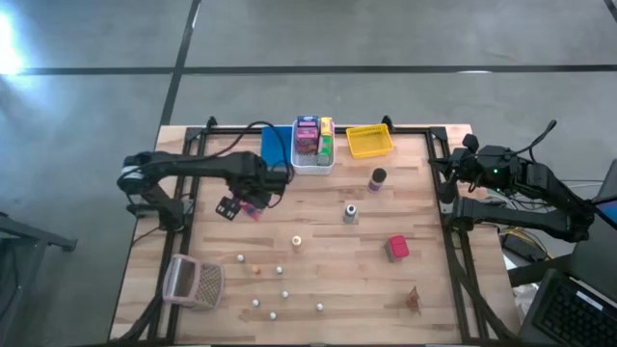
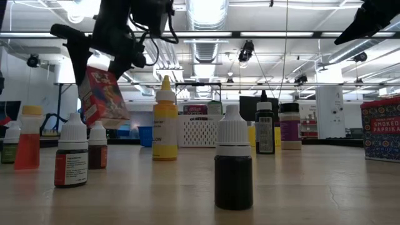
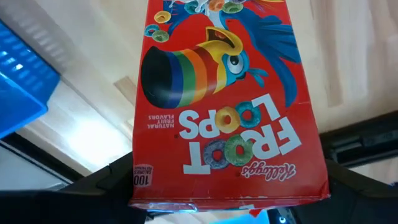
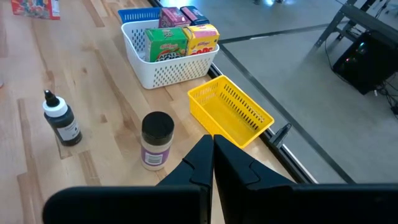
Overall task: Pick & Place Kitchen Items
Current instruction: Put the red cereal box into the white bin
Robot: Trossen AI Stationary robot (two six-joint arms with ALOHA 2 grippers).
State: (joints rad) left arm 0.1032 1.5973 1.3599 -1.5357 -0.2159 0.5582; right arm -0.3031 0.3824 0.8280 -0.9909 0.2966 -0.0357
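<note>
A red Froot Loops cereal box (image 3: 224, 106) hangs in my left gripper (image 1: 243, 202) over the table's left middle, in front of the blue bin (image 1: 276, 146). In the low view the box (image 2: 103, 97) is tilted and clear of the table. Loose kitchen items stand on the wood: a dark-capped jar (image 1: 377, 178), a grey jar (image 1: 351, 213), a red box (image 1: 397, 248) and several small white-capped bottles (image 1: 280, 271). My right gripper (image 4: 212, 152) is shut on nothing at the table's right edge. My left gripper pinches the cereal box between its two fingers (image 3: 99, 183), one on each narrow side (image 3: 138, 186), at the end that carries the brand name. The fingers point steeply down from above. The box hangs below them, tilted, lifted clear of the table.
The white bin (image 1: 313, 162) at the far edge holds several small boxes; a yellow bin (image 1: 369, 141) sits to its right. A pinkish mesh basket (image 1: 195, 282) lies at the near left, a small brown item (image 1: 413, 301) at the near right. Small white-capped bottles stand between them.
</note>
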